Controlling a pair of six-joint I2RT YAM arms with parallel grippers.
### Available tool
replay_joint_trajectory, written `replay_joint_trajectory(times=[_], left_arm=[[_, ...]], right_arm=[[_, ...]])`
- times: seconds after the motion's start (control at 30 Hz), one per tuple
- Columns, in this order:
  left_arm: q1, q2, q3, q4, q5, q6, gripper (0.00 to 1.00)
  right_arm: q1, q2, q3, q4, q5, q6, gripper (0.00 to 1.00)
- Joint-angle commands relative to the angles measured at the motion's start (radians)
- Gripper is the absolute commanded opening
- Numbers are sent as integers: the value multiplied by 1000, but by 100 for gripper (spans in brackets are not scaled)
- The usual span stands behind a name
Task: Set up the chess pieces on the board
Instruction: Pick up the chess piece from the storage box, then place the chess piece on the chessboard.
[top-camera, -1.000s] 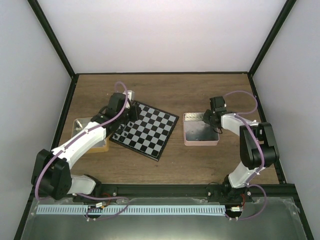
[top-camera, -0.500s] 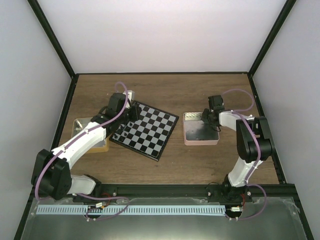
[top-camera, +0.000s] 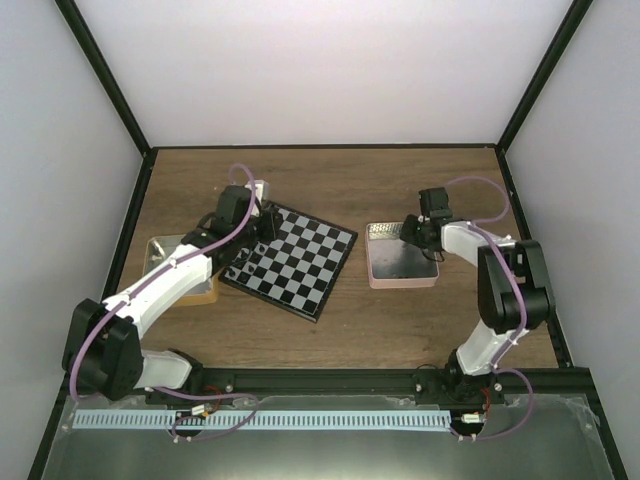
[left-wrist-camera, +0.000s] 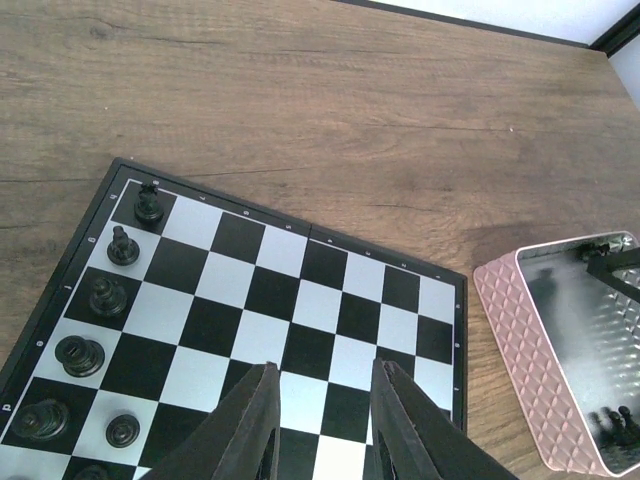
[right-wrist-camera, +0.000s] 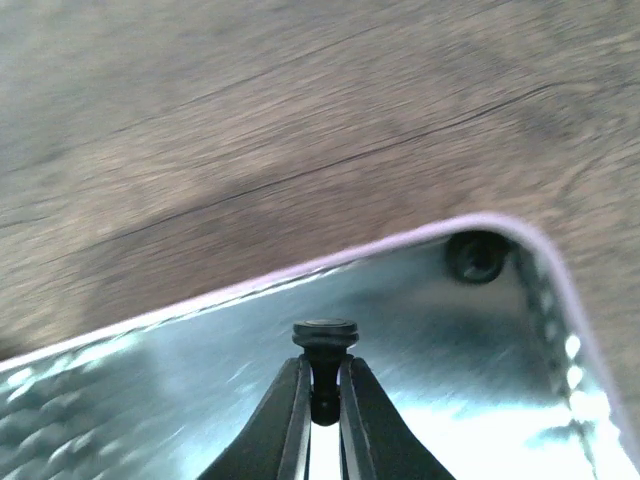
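Right wrist view: my right end effector (right-wrist-camera: 322, 390) clenched on stem of black piece (right-wrist-camera: 325, 333), base just beyond fingertips. I judge this grip keeps it upright for lift from pink tray (right-wrist-camera: 400, 243) beneath. Second piece (right-wrist-camera: 475, 257) ahead-right, in tray corner. Left end effector (left-wrist-camera: 322, 400) parted, empty, over board (left-wrist-camera: 300, 300). Black pieces (left-wrist-camera: 108, 297) ranked ahead-left.

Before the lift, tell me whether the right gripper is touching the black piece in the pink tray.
Touching. The right wrist view shows the right gripper shut on the black piece, pressing both sides of its stem below the round head.
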Motion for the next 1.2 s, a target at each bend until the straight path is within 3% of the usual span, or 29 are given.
replay_joint_trajectory(times=[0.0,0.13,0.23,0.43,0.8,0.93,1.1,1.17], left_arm=[[2,-36,-29,41,-18,-14,28],[3,-54,-49,62,-45,-34,31],[4,-69,-56,66,-79,-50,31],[4,-102,-77,67,-139,-85,31],[4,-134,-85,47,-151,-72,31],[4,-142,-88,46,-147,-65,31],[4,-139,-92,54,-106,-47,32],[4,-133,-93,61,-79,-45,37]], right_arm=[[-9,-127,-25,-75,-249,80,1],[49,-202,-65,-96,-464,166,1],[168,-208,-26,-130,-534,199,1],[398,-124,63,-138,-529,250,1],[567,62,167,-135,-481,275,2],[577,79,187,-147,-470,280,8],[576,61,198,-143,-454,278,24],[577,51,197,-130,-450,279,26]])
